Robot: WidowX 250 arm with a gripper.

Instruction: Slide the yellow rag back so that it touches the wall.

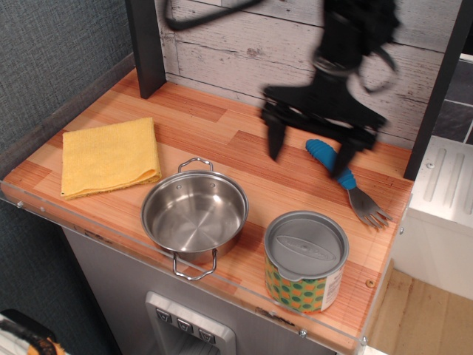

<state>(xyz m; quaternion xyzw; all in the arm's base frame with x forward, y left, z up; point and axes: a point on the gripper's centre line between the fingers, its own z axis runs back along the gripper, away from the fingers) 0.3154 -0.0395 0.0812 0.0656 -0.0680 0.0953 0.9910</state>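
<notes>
The yellow rag (109,157) lies flat and folded at the front left of the wooden counter, well away from the whitewashed plank wall (244,44) at the back. My black gripper (309,153) hangs open and empty above the counter's middle right, blurred by motion, far to the right of the rag. Its fingers (275,140) point down and stand wide apart.
A steel pan (194,214) sits at the front centre, just right of the rag. A patterned tin can (305,260) stands at the front right. A blue-handled fork (344,180) lies at the right. A black upright post (145,46) stands at the back left, with a dark grey side panel (52,59) beside it.
</notes>
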